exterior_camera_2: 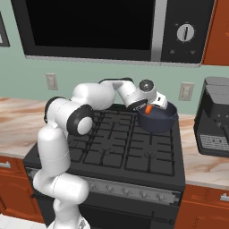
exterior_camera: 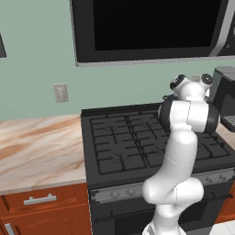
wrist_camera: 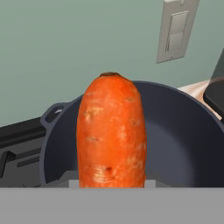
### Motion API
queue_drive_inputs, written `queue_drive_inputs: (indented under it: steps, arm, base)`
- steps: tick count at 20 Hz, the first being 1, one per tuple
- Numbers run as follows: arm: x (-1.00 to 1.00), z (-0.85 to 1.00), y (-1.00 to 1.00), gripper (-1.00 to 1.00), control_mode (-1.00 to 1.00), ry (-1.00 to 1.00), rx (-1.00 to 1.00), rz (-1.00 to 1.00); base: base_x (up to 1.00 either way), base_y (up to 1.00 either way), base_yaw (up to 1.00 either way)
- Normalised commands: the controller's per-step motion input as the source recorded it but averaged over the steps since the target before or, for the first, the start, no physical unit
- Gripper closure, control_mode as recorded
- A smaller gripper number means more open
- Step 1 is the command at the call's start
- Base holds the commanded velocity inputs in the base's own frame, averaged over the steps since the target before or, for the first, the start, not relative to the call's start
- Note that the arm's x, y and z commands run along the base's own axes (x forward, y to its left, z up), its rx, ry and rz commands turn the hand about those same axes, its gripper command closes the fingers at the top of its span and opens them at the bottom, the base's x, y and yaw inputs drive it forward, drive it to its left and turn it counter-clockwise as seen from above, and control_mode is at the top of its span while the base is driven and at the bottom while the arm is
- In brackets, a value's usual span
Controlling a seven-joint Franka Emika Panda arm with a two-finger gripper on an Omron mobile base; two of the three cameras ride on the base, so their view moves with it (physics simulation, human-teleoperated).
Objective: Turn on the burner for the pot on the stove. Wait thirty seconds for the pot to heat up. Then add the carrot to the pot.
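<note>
The dark blue-grey pot (exterior_camera_2: pixel 157 120) sits on the back right burner of the black stove (exterior_camera_2: pixel 112 143). My gripper (exterior_camera_2: pixel 150 107) hangs over the pot's near left rim, shut on the orange carrot (exterior_camera_2: pixel 147 109). In the hand view the carrot (wrist_camera: pixel 111 133) stands large in front of the pot's open inside (wrist_camera: pixel 175 140), its tip pointing away from the hand. One pot handle (wrist_camera: pixel 53 113) shows at the left. In the left base view my arm hides the pot and the hand, and the stove (exterior_camera: pixel 128 142) lies ahead.
A black appliance with a grey top (exterior_camera_2: pixel 214 117) stands on the counter right of the stove. A black microwave (exterior_camera_2: pixel 112 29) hangs above. The knob strip (exterior_camera_2: pixel 129 191) runs along the stove front. Marble counter (exterior_camera: pixel 39 147) extends to the left.
</note>
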Motion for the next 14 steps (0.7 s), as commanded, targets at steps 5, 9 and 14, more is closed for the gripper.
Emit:
queue_drive_inputs:
  steps: [5, 9, 14]
  arm:
    - [0.00, 0.00, 0.00, 1.00, -1.00, 0.00, 0.00, 0.00]
    - [0.00, 0.00, 0.00, 1.00, -1.00, 0.00, 0.00, 0.00]
    - [0.00, 0.00, 0.00, 1.00, -1.00, 0.00, 0.00, 0.00]
  base:
    - [0.00, 0.00, 0.00]
    - [0.00, 0.00, 0.00]
    - [0.00, 0.00, 0.00]
